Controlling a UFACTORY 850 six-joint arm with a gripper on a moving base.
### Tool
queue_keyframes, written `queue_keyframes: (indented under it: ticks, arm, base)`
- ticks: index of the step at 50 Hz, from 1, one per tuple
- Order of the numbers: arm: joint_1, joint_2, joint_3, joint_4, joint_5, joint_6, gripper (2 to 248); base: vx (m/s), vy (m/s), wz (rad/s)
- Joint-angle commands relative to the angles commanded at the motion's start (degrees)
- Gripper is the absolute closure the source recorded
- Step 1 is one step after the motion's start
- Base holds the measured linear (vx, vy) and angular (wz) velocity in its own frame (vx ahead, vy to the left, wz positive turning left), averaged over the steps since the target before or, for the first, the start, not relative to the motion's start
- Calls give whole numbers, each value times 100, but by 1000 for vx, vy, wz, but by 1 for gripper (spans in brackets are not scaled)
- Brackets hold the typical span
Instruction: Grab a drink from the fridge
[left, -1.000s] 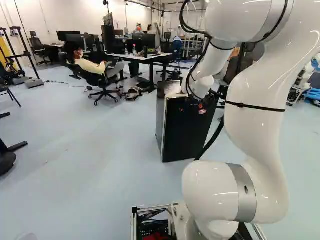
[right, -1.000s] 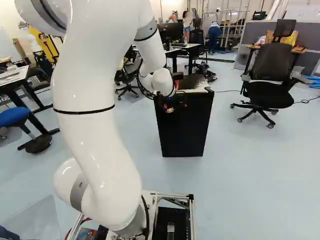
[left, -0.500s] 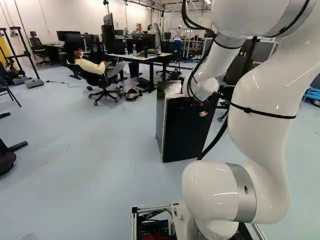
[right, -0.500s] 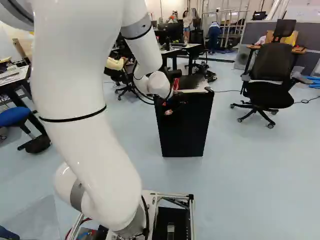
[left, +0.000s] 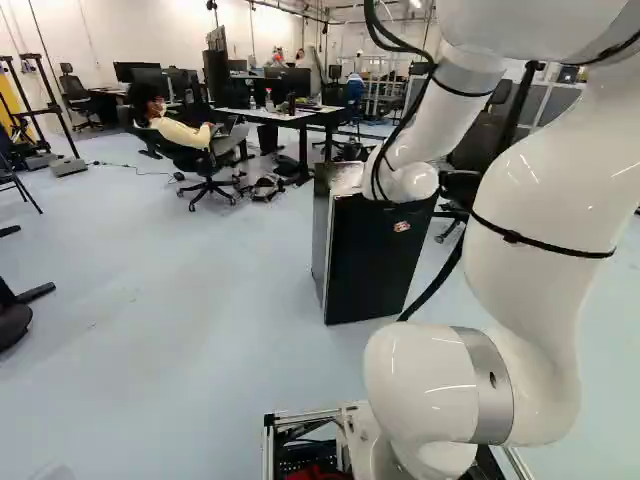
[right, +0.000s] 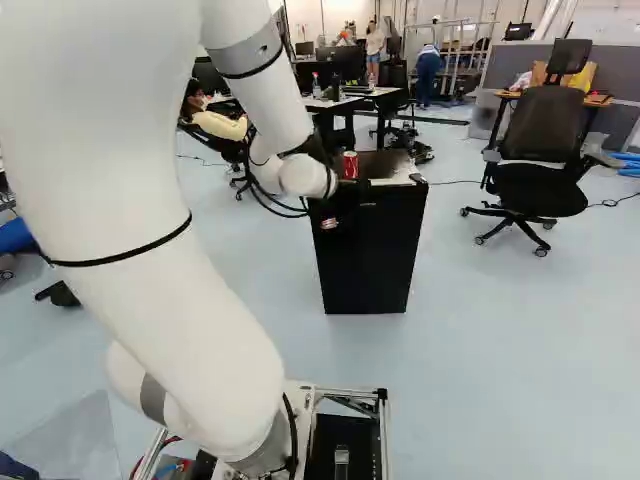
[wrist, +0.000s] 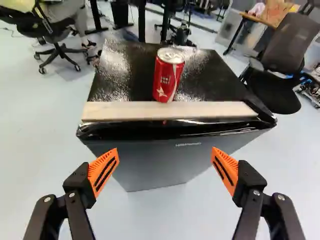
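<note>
Flanking can (wrist: 168, 77) near edge (wrist: 150, 132): roomy fridge top (wrist: 114, 75)

I see the black fridge (wrist: 155, 157) standing upright on the pale blue-grey floor (right: 510, 390). Its top is dark and glossy, with a pale strip (wrist: 215, 110) laid along the near edge. On that top, roughly midway between left and right, a red can (wrist: 167, 80) stands upright at the strip's far side; I can't quite tell whether the two touch. On the floor I also have a black chair (right: 541, 150) to the right and a desk (left: 285, 117) far left.
</note>
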Motion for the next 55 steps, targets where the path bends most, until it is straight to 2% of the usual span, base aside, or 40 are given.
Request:
queue_keyframes:
  ticks: [13,26,55]
  arm:
    - [218,14,15,132,740,0,3]
    - [321,-242,-265,267,1275,0,3]
    - [247,-1168,-1149,374,1395,0,3]
  base:
    - [0,0,0]
    - [0,0,0]
    - [0,0,0]
